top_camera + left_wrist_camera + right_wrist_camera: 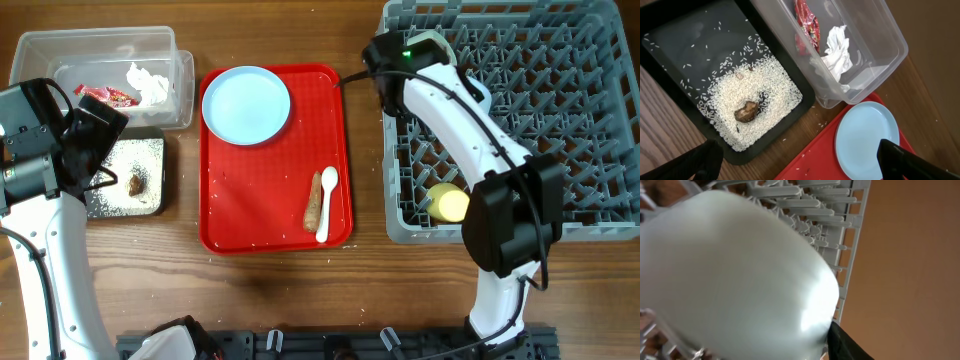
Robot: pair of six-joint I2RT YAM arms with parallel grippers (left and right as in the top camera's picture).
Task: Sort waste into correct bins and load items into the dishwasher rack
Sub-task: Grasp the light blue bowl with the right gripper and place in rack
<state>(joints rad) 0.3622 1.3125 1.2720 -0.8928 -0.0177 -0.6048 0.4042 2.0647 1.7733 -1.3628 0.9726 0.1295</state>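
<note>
Overhead: the right gripper (410, 52) reaches over the far left corner of the grey dishwasher rack (560, 120), letting go of a pale bowl (432, 42). A yellow cup (449, 203) lies in the rack's near left corner. On the red serving tray (340, 120) at centre sit a pale blue plate (246, 105), a white spoon (326, 205) and, touching it, a carrot-like stick (313, 200). At left, the clear tub (40, 50) holds a red wrapper (105, 95) and white tissue (148, 83). The black tray (150, 200) just in front of it holds rice (125, 160) and a brown scrap (135, 183), with the left arm partly over it.

Left wrist: the left gripper (799, 155) hangs with fingers (905, 160) spread wide and nothing between them. Below it lie the rice-strewn black tray, the tub and the plate's edge. A few grains are scattered on the wooden table (670, 125).

Right wrist: the bowl fills most of the view. One dark finger shows at its lower edge, with rack pegs behind.
</note>
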